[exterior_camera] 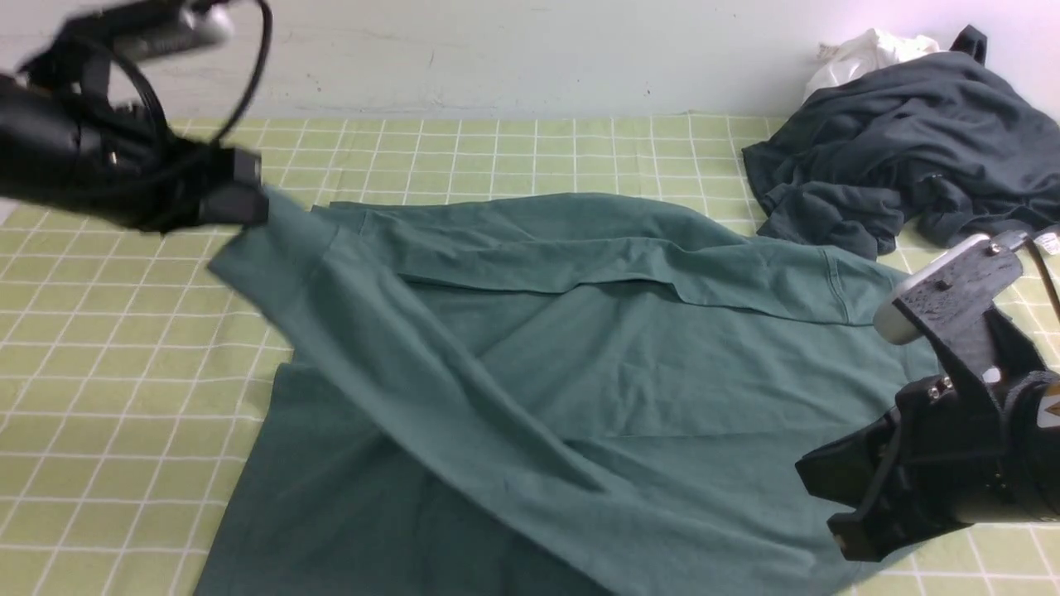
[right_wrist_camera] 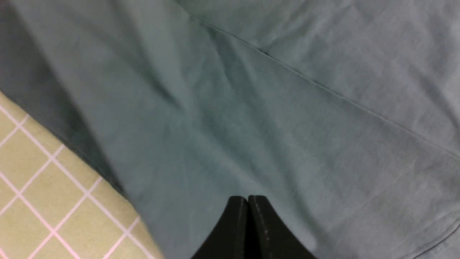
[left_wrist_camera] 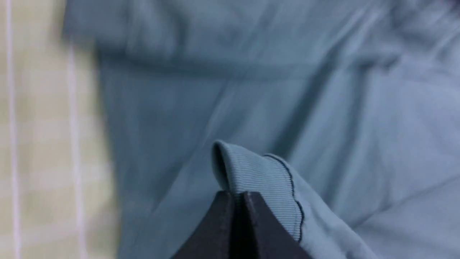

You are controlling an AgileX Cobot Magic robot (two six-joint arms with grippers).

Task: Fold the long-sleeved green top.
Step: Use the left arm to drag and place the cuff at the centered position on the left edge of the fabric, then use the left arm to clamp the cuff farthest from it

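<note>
The top (exterior_camera: 580, 364) lay spread on the checked surface (exterior_camera: 99, 364), hem toward the left. One sleeve (exterior_camera: 629, 265) was already laid lengthwise along the body's far side. The left hand (exterior_camera: 240, 203) was clamped on the ribbed cuff (left_wrist_camera: 258, 176) of the other sleeve (exterior_camera: 397, 364), holding it raised at the far left so that it ran taut on a diagonal over the body. The right hand (exterior_camera: 853, 513) hovered closed at the near right edge; it held no cloth.

The step looked like laying this sleeve lengthwise along the body. Done well, the cuff would be carried low and level and kept lightly tensioned. It should be set down flat inside the top's outline before letting go, so that no ridge or twist stayed under the fold.

Bare surface lay to the left and along the far side, giving the left arm room to swing. A dark heap of clothes (exterior_camera: 903, 149) sat at the far right, just beside the top's shoulder, and was best kept clear of.
</note>
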